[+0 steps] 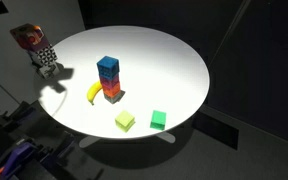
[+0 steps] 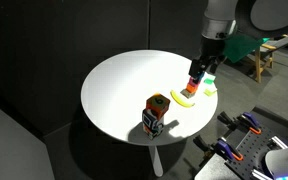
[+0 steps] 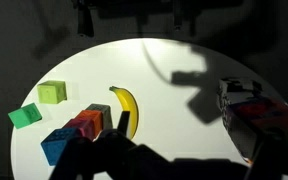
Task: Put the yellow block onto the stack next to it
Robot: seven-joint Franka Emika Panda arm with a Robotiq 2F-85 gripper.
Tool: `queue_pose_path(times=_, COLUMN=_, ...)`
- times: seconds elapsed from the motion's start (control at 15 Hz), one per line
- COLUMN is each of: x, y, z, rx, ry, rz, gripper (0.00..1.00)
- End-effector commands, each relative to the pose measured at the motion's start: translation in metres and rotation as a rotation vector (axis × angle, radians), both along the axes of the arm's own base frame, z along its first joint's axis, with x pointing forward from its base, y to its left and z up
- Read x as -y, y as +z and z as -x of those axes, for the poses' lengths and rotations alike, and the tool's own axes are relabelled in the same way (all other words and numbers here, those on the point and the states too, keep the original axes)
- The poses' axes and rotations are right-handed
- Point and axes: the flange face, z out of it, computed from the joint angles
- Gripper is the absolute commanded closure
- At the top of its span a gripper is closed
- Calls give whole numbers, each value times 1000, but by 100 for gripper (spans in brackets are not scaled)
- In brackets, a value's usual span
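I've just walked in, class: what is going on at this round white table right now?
A robot arm's gripper hangs above the round white table; it is open. The small pale yellow block lies untouched, apart from the stack of small coloured cubes, blue above, grey at the base. A brighter green cube sits next to the block, and a curved yellow banana-shaped piece lies beside the stack. The block is not yet stacked.

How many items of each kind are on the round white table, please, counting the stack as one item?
Loose cubes: 2, the yellow block and the green cube
Columns of cubes: 1, the stack
Curved yellow banana-shaped piece: 1
Patterned object with a checkered base: 1
Total: 5
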Motion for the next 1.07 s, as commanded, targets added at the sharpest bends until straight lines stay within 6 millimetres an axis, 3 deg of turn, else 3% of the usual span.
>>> queue_pose_path(times=0.0, x=0, y=0, z=0, rx=0, ry=0, rz=0, gripper=0)
queue_pose_path(times=0.53, x=6, y=4, z=0, rx=-1, ry=-6, rz=-13, gripper=0)
queue_pose_path(times=1.0, x=32, y=13, z=2, rx=-1, ry=-30, rz=-43, gripper=0)
